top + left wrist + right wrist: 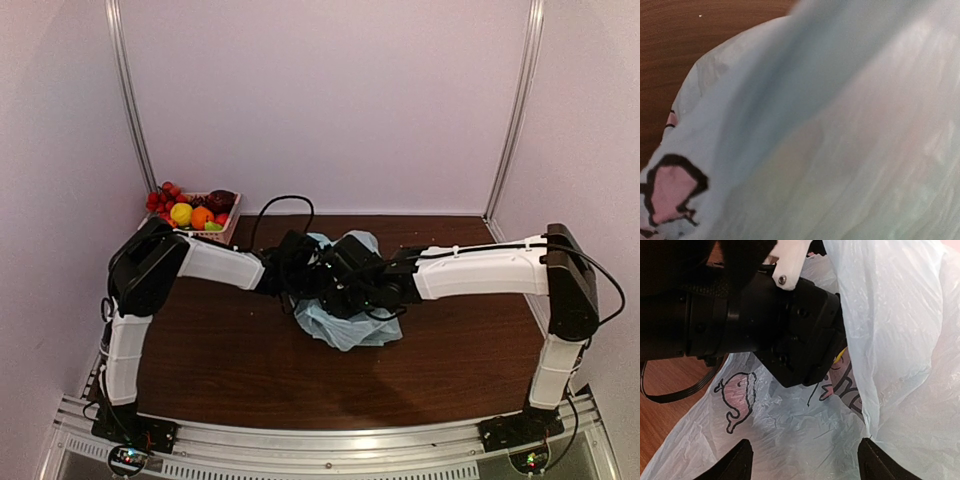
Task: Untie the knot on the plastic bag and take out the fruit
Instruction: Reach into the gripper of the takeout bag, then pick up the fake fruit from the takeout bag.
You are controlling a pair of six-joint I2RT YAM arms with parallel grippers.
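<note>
The light blue plastic bag (350, 325) lies crumpled at the table's middle, with both arms meeting over it. The left gripper (305, 275) is pushed into the bag. Its wrist view is filled by blurred plastic (840, 125) with a pink cartoon print, and its fingers are hidden. In the right wrist view the left gripper's black body (790, 335) sits against the bag (790, 430). The right gripper (805, 452) is open just above the plastic, with nothing between its fingertips (740, 457). The knot is not visible. Fruit (185, 208) lies in the basket.
The pink lattice basket (228, 228) stands at the table's back left corner, holding red berries, yellow, orange, green and dark red pieces. A black cable (280, 205) loops above the left arm. White walls close in the table on three sides.
</note>
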